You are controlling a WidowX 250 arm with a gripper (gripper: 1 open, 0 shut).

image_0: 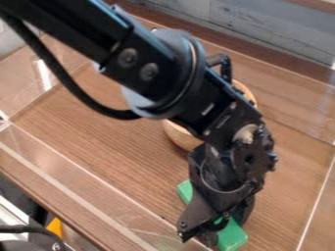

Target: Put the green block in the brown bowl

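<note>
— Where's the green block [225, 231]?
— Low right of the frame, on the wooden tabletop [92, 137], with the gripper [214, 222] pointing down, jaws closed on it.
— And the brown bowl [178, 131]?
— Behind, mostly hidden by the arm.

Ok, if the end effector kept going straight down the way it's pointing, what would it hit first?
The flat green rectangular block directly under the end effector, which looks already closed on it; beneath that lies the brown wooden tabletop.
</note>
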